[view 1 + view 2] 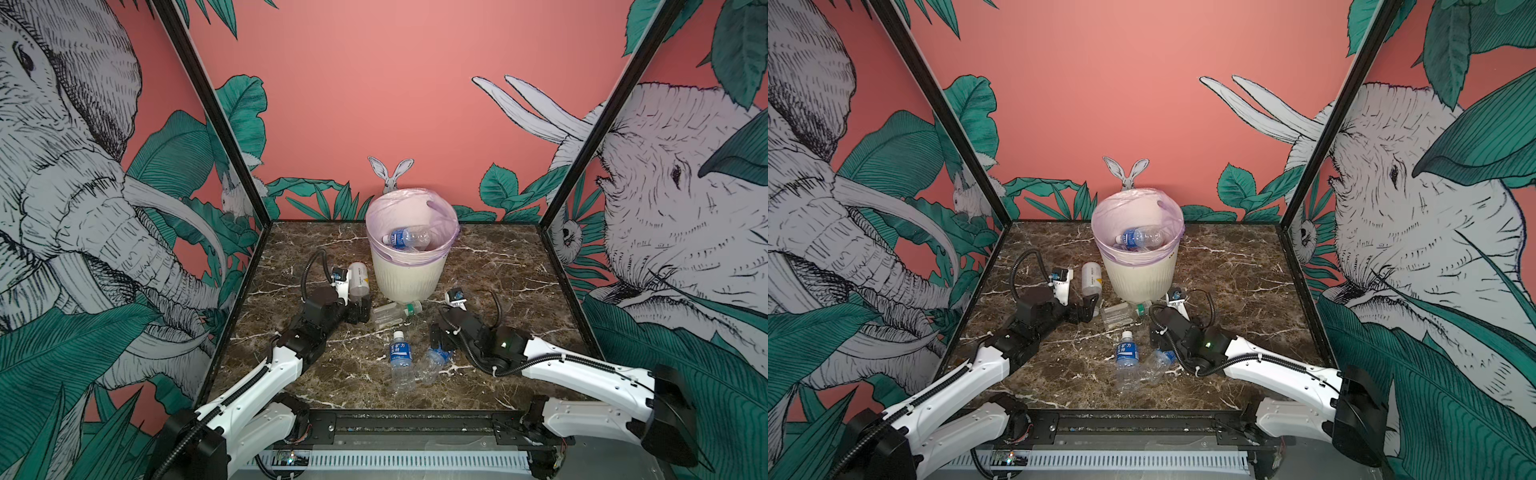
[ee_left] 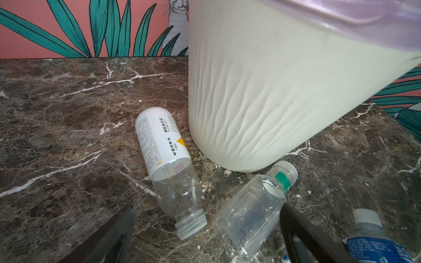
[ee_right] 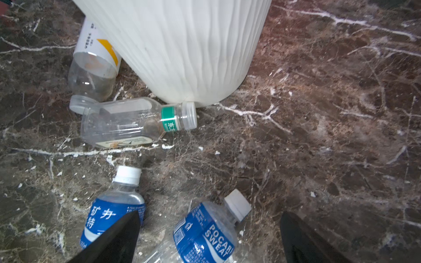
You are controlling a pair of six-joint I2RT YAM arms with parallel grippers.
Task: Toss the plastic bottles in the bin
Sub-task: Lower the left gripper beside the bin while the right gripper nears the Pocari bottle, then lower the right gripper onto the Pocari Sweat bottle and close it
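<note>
Left fingers point(image 2: 109, 241) and right fingers point(image 3: 114, 241) hang spread wide, gripping nothing, near the bin point(image 1: 407, 278) on the counter point(image 1: 498, 270), one blue-labelled bottle point(image 1: 405, 237) inside it, four plastic bottles point(image 1: 392, 313) lying at and before its foot.

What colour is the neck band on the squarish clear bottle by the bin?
The neck band is green with white characters; right wrist view shows it best.
</note>
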